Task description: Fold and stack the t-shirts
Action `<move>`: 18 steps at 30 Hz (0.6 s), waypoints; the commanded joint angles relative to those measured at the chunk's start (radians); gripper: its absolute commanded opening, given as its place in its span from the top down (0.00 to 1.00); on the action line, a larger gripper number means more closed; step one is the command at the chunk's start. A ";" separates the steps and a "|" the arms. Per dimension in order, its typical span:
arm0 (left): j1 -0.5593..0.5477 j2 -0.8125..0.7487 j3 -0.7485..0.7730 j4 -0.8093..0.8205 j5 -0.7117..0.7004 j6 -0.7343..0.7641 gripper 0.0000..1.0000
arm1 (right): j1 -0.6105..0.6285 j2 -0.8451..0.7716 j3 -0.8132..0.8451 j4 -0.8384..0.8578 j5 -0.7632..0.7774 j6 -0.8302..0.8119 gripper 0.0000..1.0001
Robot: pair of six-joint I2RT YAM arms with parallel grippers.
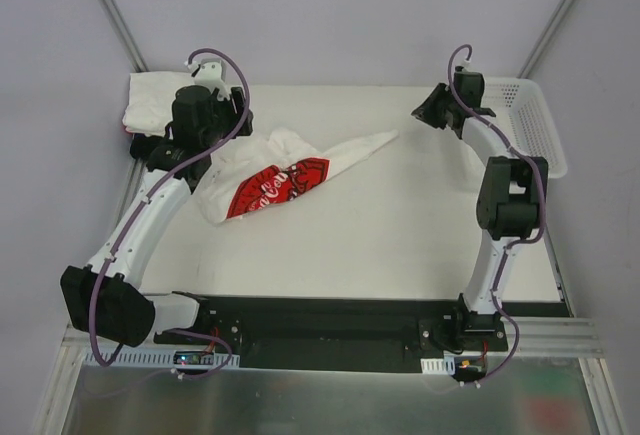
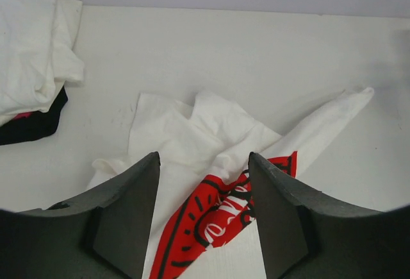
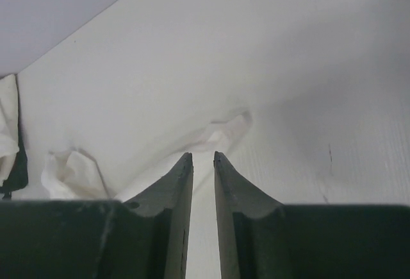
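Presently, crumpled white red-printed cloth t-shirt (image 1: 275,180) lies beneath wide-open left gripper (image 2: 204,183), tapering toward upper right; right gripper (image 3: 203,163), narrowly parted, empty, farther.

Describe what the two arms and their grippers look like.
The left arm and right arm both have white link shells with black joint housings, and a purple cable loops along each. The left gripper and right gripper each end in two dark, matte, wedge-shaped fingers. No markings are visible.
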 commanded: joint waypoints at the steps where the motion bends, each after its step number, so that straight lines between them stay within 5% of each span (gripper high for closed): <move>1: 0.003 0.023 0.017 0.055 0.028 -0.001 0.44 | 0.037 -0.180 -0.149 0.136 -0.067 0.040 0.77; 8: -0.005 -0.003 -0.039 0.055 0.094 -0.059 0.38 | 0.262 -0.312 -0.384 0.172 -0.063 -0.035 0.76; 18: -0.016 0.016 -0.199 0.054 0.065 -0.096 0.20 | 0.295 -0.250 -0.427 0.279 -0.147 0.052 0.73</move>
